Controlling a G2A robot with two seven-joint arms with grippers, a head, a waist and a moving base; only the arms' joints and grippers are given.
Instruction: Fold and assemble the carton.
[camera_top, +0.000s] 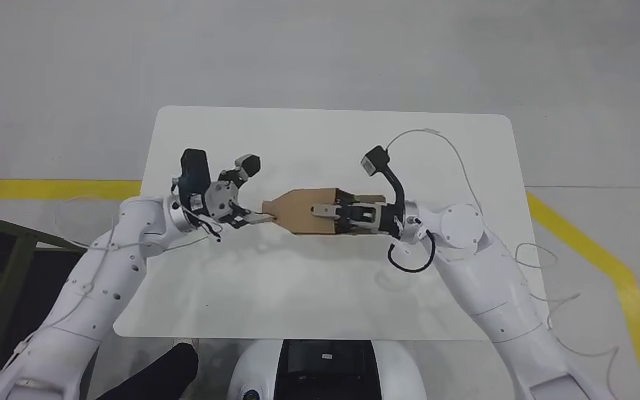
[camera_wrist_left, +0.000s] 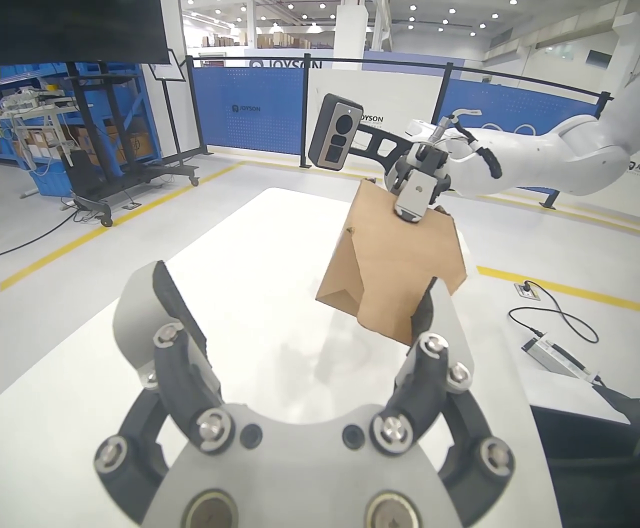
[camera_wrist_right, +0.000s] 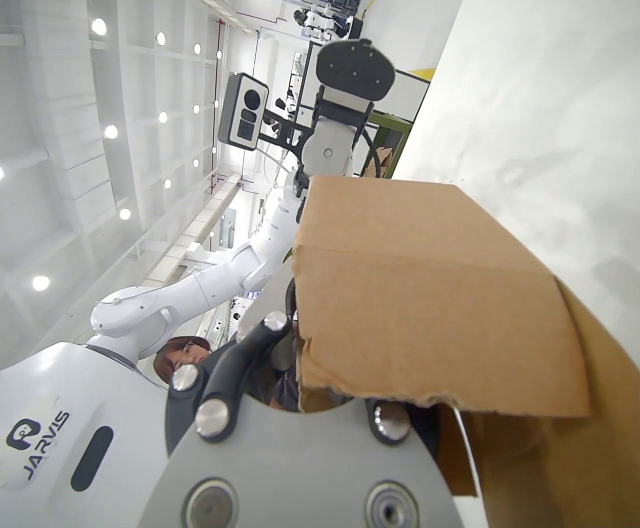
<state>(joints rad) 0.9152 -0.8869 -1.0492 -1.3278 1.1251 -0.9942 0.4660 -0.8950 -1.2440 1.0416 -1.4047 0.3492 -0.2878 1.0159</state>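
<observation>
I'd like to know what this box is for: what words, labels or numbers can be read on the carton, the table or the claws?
Carton: none, plain brown on every face that shows.
Table: none on its white top.
Left claw: none on its fingers.
Right claw: none on the finger that shows.

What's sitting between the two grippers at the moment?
Only the carton: in the top view it fills the gap between the open left gripper and the right gripper, which grips its far end.
</observation>
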